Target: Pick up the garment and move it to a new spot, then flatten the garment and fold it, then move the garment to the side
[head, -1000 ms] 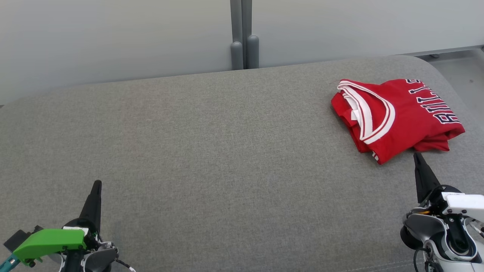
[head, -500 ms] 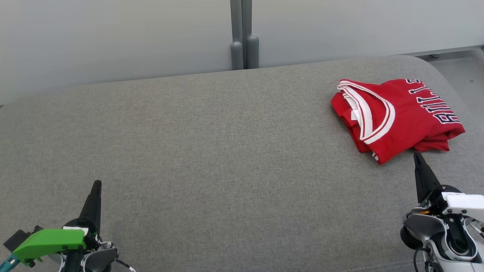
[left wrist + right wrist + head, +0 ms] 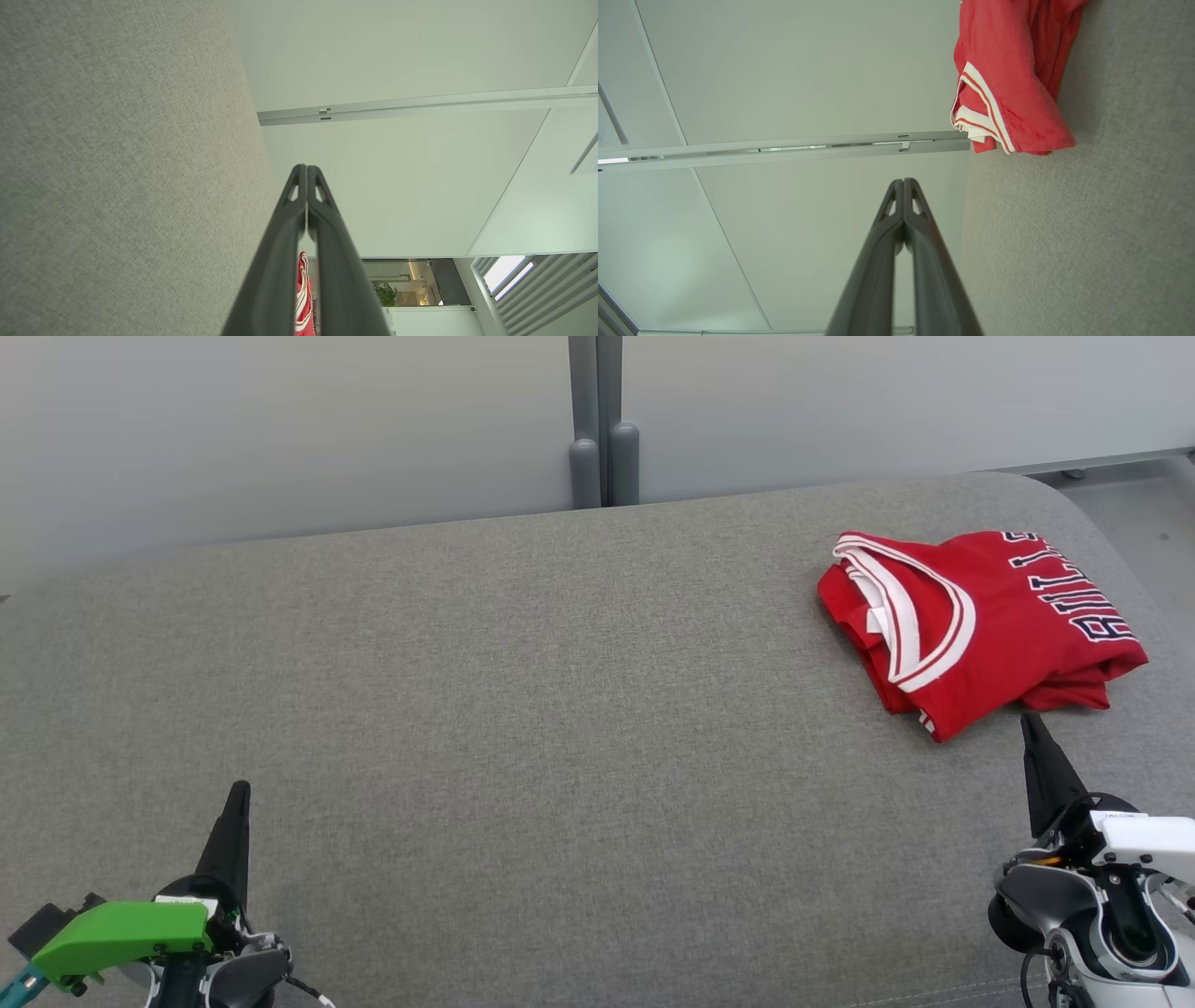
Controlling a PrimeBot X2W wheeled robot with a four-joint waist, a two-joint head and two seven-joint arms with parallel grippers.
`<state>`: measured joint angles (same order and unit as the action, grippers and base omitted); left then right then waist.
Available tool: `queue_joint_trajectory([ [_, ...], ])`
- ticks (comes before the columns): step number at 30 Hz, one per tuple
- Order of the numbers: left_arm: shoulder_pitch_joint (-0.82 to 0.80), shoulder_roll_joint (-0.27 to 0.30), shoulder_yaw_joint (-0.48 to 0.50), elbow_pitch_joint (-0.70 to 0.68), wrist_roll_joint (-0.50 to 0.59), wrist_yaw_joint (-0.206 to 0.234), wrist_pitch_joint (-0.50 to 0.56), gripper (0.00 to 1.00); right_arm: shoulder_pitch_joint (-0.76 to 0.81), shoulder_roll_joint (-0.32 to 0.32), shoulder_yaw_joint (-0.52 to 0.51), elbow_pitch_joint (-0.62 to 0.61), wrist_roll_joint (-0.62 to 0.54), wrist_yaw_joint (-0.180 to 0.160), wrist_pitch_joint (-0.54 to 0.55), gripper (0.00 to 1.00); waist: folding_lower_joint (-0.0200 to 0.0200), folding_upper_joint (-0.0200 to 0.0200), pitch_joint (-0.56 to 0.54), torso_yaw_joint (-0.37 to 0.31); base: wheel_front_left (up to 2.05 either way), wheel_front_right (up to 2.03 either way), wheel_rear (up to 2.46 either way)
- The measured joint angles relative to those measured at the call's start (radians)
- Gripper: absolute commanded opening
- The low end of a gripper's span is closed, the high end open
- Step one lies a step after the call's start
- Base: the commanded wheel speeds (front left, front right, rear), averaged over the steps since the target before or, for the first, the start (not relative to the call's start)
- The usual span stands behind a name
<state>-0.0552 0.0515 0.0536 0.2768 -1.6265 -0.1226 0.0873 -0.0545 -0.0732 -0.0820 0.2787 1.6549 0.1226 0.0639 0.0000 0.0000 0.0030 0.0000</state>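
The garment [image 3: 976, 621], a red jersey with white trim and dark lettering, lies folded at the far right of the grey cushioned surface [image 3: 523, 709]. Its neckline end shows in the right wrist view as the garment [image 3: 1008, 79], and a sliver of the garment [image 3: 302, 298] shows between the fingers in the left wrist view. My right gripper [image 3: 1030, 721] is shut and empty, its tip just short of the jersey's near edge. My left gripper [image 3: 241, 790] is shut and empty at the lower left, far from the jersey. In the wrist views the left gripper [image 3: 307, 167] and the right gripper [image 3: 904, 181] have their tips pressed together.
A pale wall with a grey vertical post [image 3: 597, 425] stands behind the cushion's far edge. The cushion's right end curves away near the jersey, with floor [image 3: 1134, 513] beyond it. Bare grey fabric stretches across the middle and left.
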Motion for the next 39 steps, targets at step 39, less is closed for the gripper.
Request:
queue_joint_trajectory([
  [39,0.000,0.000,0.002,-0.001,0.000,0.000,0.000,0.00,0.000,0.002,-0.003,-0.001,-0.001,0.000,0.003,0.00,0.0000,0.0000,0.000,0.000,0.00,0.00,0.00],
])
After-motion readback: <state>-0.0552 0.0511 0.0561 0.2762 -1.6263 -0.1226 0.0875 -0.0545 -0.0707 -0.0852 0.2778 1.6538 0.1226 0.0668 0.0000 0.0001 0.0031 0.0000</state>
